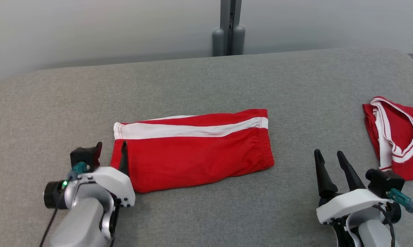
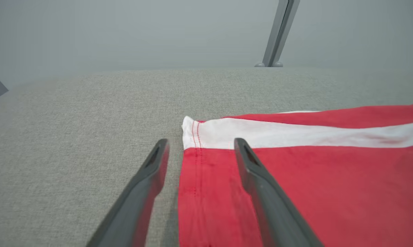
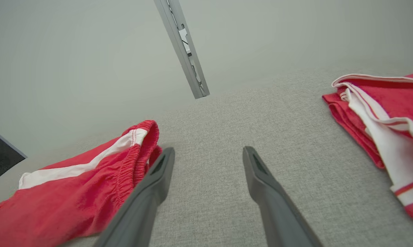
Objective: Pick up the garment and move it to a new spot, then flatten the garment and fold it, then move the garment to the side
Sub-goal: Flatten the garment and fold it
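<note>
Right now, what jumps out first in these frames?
The folded red shorts with a white stripe, lying mid grey surface. The left gripper is open astride their leg hem at the left end. A second red-and-white garment lies at the right edge, beside the open right gripper.

The red shorts with a white side stripe lie folded flat. Their hem edge sits between the left gripper's parted fingers. The elastic waistband end lies apart from the right gripper.

Head camera high at the near edge, looking down across the grey fabric surface, both wrist cameras low and close, facing far, sharing the folded red white-striped shorts from opposite ends
</note>
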